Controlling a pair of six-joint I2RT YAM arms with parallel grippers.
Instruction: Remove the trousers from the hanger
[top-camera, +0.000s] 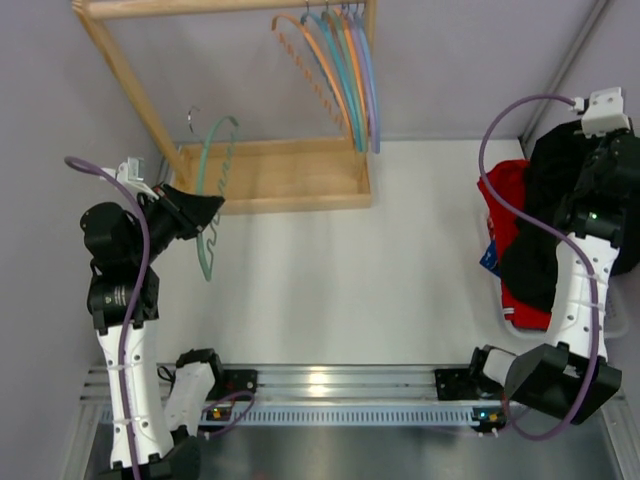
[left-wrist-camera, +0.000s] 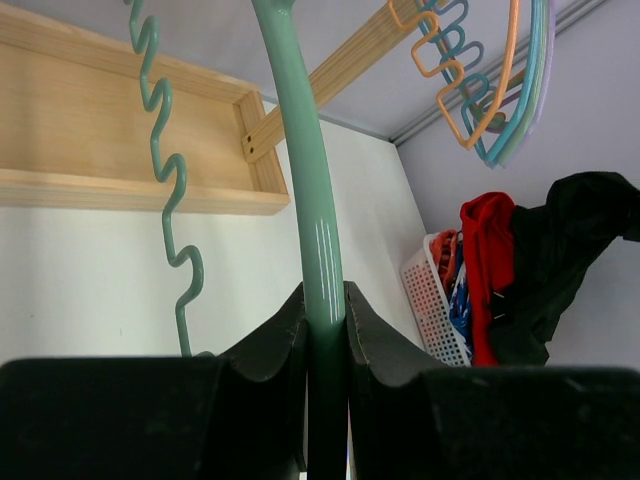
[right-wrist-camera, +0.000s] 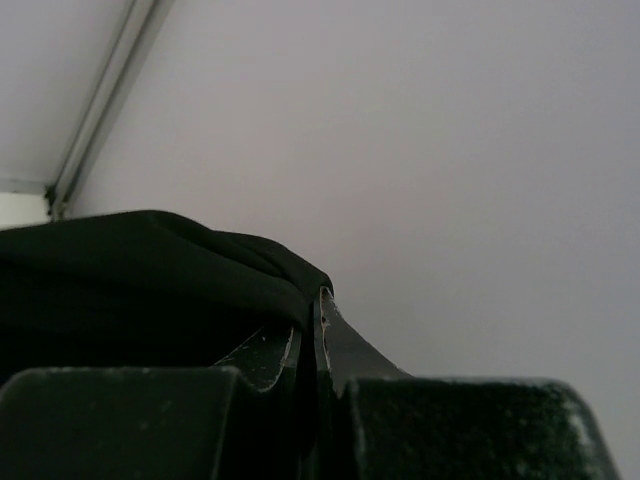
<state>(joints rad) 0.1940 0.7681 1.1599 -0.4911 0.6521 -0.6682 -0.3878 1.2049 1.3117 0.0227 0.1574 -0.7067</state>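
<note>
1. White desk (top-camera: 380, 280): flat top, shut in by grey walls on the left, rear and right. The broad middle between the two arms lay open for movement. A silver metal rail (top-camera: 330, 385) ran along the near edge and carried both arm bases.
2. Light wooden rack (top-camera: 270, 180): stood in the rear left corner, its box base on the desk and a slanted post rising to a top bar. It closed off the room behind the left arm.
3. Black soft trousers (top-camera: 545, 250): at the right edge, rumpled and hanging in loose folds in front of the right arm. The right fingers (right-wrist-camera: 345, 345) were pinched shut on a fold. The trousers were off the hanger and well apart from it.
4. Bright red garment (top-camera: 505, 200): draped over a white plastic basket (left-wrist-camera: 425, 300) against the right wall, just beside the trousers.
5. Bundle of orange, blue and purple plastic hangers (top-camera: 340, 70): hung from the rack's top bar, rear centre, well apart from both arms.
6. Thin mint-green plastic hanger (top-camera: 205, 215): on the left, just in front of the rack base. The left fingers (left-wrist-camera: 280, 340) were clamped on its smooth arm, with the wavy notched arm alongside.
</note>
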